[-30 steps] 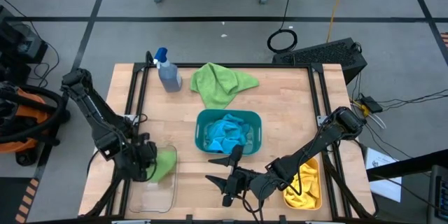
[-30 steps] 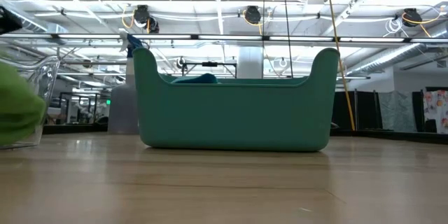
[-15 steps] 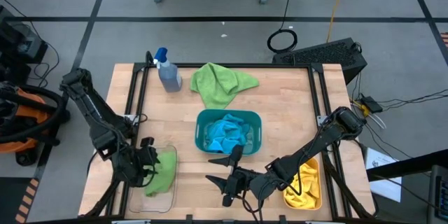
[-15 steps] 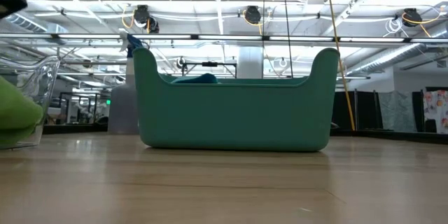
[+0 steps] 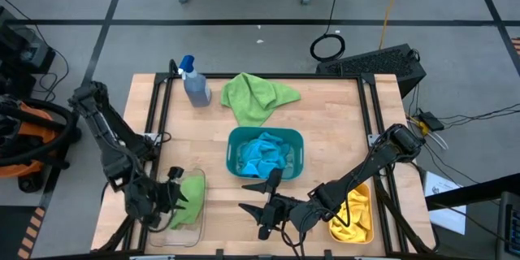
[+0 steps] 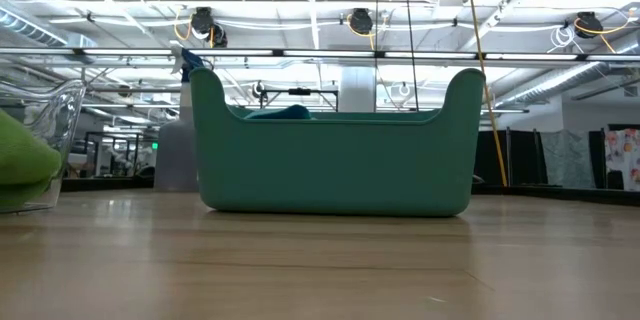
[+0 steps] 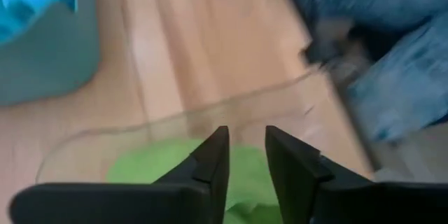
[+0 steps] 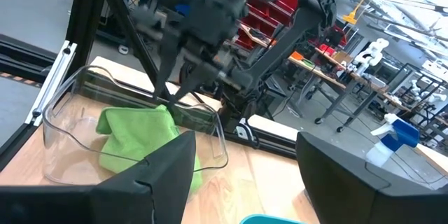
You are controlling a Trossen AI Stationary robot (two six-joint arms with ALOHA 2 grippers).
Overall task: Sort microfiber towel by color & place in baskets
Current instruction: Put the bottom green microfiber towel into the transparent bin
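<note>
A crumpled lime green towel [image 5: 188, 197] lies in the clear basket [image 5: 180, 229] at the bench's near left, half hidden by the left gripper [image 5: 172, 197], now empty with fingers slightly apart, drawn back since earlier. The right gripper [image 5: 262, 197] rests partly open, empty. Beyond, blue towels [image 5: 264, 156] fill the teal basket [image 5: 231, 142].

Table top [image 5: 325, 122]: pale wood, smooth, matt.
Teal basket [image 6: 335, 165]: opaque plastic, smooth, slight sheen.
Clear basket [image 8: 66, 122]: see-through glossy plastic.
Green towel [image 5: 253, 97]: soft cloth, matt, rumpled.
Table frame [image 5: 158, 106]: dark metal.
</note>
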